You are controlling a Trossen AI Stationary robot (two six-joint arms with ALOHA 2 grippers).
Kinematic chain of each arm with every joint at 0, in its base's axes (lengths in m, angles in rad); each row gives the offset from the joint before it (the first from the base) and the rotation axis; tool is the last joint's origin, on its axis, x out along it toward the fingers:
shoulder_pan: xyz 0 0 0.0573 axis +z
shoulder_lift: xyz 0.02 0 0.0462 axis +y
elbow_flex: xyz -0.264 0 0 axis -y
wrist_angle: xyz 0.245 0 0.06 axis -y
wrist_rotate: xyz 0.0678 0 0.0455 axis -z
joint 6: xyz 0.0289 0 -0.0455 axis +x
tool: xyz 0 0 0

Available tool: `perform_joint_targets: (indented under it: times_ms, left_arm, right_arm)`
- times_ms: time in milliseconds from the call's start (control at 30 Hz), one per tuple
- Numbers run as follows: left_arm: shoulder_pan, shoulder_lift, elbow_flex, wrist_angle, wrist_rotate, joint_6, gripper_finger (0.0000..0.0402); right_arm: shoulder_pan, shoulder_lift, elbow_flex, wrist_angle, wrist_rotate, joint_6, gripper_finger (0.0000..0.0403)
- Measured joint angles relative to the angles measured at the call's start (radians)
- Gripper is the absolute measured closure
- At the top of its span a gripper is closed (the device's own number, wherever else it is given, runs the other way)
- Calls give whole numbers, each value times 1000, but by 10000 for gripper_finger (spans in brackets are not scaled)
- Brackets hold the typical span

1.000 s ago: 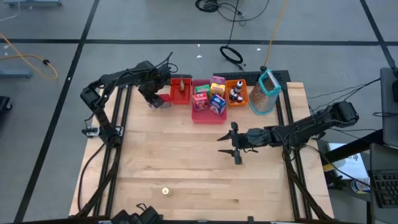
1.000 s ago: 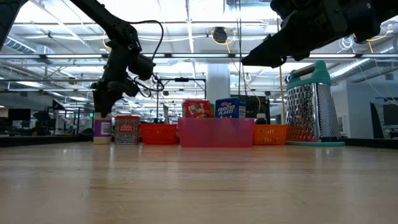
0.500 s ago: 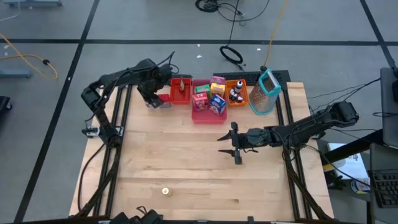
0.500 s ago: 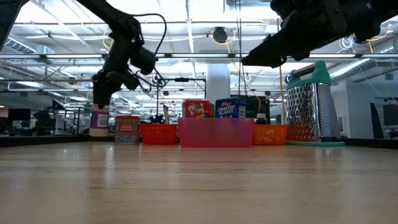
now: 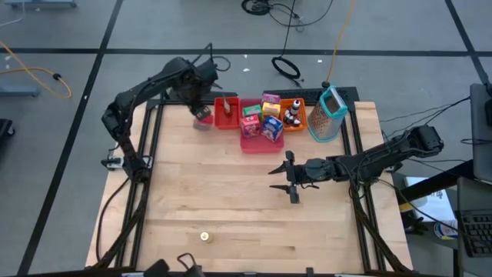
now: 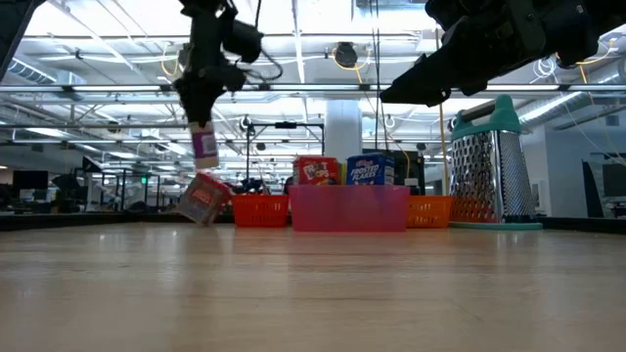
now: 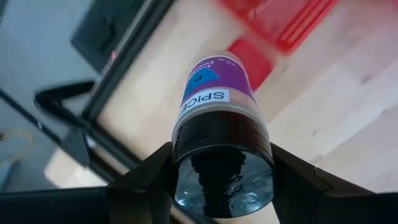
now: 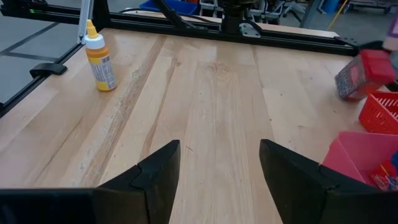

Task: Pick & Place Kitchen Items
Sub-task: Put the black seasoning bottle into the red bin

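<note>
My left gripper (image 6: 201, 93) hangs above the table's far left, pointing down, shut on a spice shaker (image 6: 204, 147) with a purple label and a dark cap (image 7: 221, 162). Below it a red box (image 6: 201, 200) sits tilted on one lower edge, next to the red tray (image 5: 225, 113). The pink tray (image 5: 260, 137) holds green, yellow and blue boxes; the orange tray (image 5: 292, 115) holds small bottles. My right gripper (image 5: 280, 185) hovers open over the table's middle right, nothing between its fingers (image 8: 155, 180). My left gripper pinches the shaker's dark cap (image 7: 186, 155) between its two fingers (image 7: 143, 183), one on each side. The fingers come from above, pointing down. The shaker hangs upright below them, lifted well clear of the table.
A metal grater (image 5: 329, 114) with a teal top stands at the far right, next to the orange tray. A small yellow bottle (image 8: 99, 59) stands alone near the table's front edge (image 5: 204, 236). Bare wood lies between the trays and that bottle.
My left gripper has risen and gone a little toward the table's right, lifting the shaker from the table to just above the red box. The red box, upright before, now stands tilted. The red and pink trays have shifted slightly to the right.
</note>
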Motion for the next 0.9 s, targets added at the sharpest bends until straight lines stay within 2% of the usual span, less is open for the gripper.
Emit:
perform_joint_targets:
  times_ms: [233,567,900]
  left_arm:
    - [-41,0,82,5,8,-1,203]
    - [-83,2,83,134,14,5,198]
    - [-86,3,72,223,68,-5,197]
  right_arm:
    - [0,0,0,0,0,0,190]
    - [0,0,0,3,0,0,190]
    - [0,0,0,4,0,3,190]
